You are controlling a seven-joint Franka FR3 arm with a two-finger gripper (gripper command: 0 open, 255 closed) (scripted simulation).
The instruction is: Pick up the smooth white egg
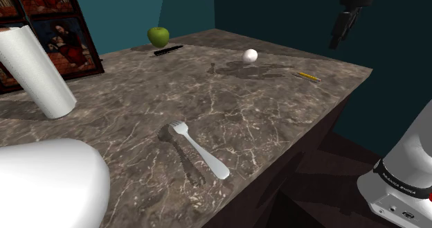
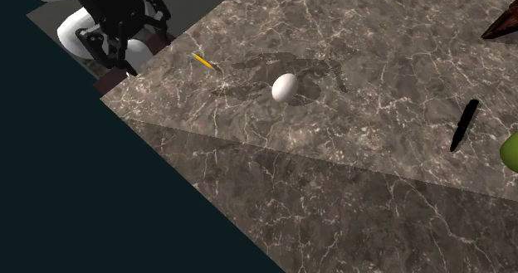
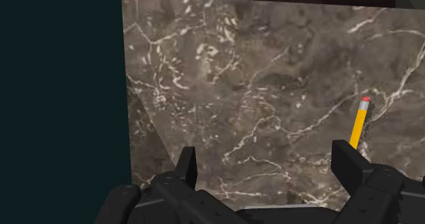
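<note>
Claw is released: fingers apart w/ nothing btwn them, just bare table beneath. In the shoulder view the claw hangs high above the table's far right corner, well apart from the egg.

White egg lies on its side on the dark marbled table, near the far edge in the shoulder view, untouched. In the second exterior view the egg sits btwn the yellow pencil and a slim black pen-like thing.

In the wrist view the pencil, eraser end away from the claw, lies just beside one finger. A green apple sits at the far edge, a fork near the front edge, and a paper towel roll at the shoulder view's left.
</note>
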